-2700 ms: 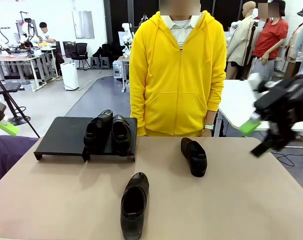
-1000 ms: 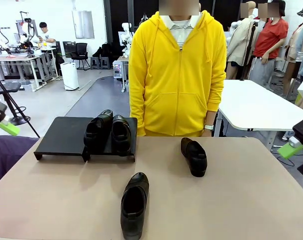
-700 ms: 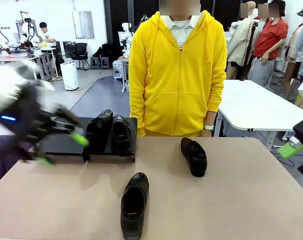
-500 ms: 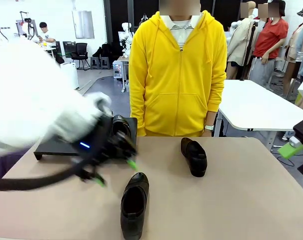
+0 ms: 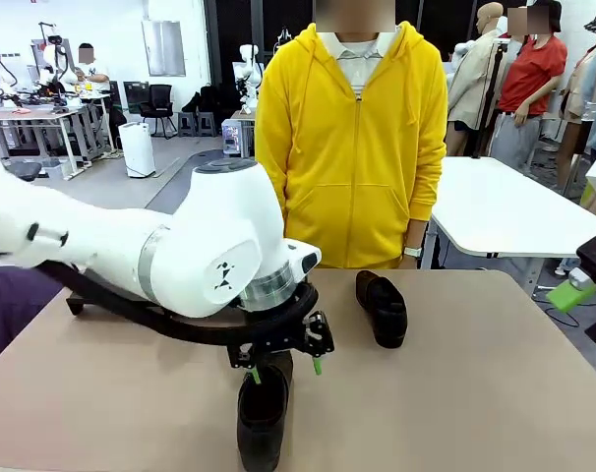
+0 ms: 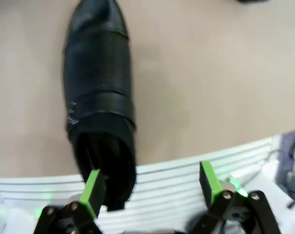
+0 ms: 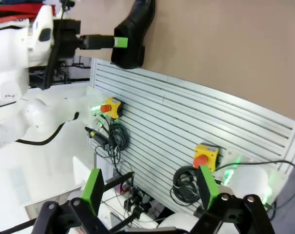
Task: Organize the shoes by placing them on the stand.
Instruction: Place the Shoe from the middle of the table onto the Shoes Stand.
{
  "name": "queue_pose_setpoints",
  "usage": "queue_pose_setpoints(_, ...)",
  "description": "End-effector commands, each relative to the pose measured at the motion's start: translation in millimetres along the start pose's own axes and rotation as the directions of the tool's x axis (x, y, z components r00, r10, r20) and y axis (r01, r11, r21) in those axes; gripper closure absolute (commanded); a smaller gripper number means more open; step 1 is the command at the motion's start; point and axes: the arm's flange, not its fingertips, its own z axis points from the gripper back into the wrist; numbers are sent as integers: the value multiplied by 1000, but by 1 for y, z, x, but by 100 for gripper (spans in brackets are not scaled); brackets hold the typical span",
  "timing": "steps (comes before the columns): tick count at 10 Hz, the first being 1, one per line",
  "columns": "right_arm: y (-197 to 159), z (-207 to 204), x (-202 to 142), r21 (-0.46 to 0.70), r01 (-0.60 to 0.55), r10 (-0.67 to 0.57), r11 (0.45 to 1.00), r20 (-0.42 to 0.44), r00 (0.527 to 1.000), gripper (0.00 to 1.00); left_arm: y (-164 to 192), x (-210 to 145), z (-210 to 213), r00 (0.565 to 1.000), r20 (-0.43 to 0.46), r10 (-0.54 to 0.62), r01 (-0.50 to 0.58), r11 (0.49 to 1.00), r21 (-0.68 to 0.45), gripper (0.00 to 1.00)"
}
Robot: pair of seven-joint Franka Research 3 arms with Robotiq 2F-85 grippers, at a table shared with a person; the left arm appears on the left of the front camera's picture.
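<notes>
Two black loafers lie on the tan table (image 5: 475,393): the near loafer (image 5: 262,418) at six o'clock, the far loafer (image 5: 382,308) at two o'clock; left gripper (image 5: 283,368) hangs just above the near one, jaws wide and empty; right gripper (image 7: 150,190), also wide and empty, at the three o'clock edge.

The left arm (image 5: 205,256) spans the left and middle of the table (image 5: 495,393), hanging over the near shoe (image 5: 262,421). Right of the far shoe (image 5: 383,311), it lies bare.
</notes>
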Motion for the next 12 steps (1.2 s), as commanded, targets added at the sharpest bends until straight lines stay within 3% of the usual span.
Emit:
queue_pose_setpoints(1, 1, 4, 1, 2, -8, 8, 1000, -2, 1000, 0, -15, 1, -5, 999, 13, 31, -31, 997, 69, 0)
queue_pose_setpoints(8, 1, 4, 1, 2, -8, 8, 1000, -2, 1000, 0, -16, -10, -48, 996, -69, -50, 58, 992, 112, 0)
queue_pose_setpoints(11, 1, 4, 1, 2, -8, 8, 1000, -2, 1000, 0, -17, -16, -61, 993, -47, -110, 115, 985, 129, 0)
queue_pose_setpoints(12, 1, 4, 1, 2, -8, 8, 1000, -2, 1000, 0, -17, -17, -61, 994, -33, -109, 112, 984, 139, 47)
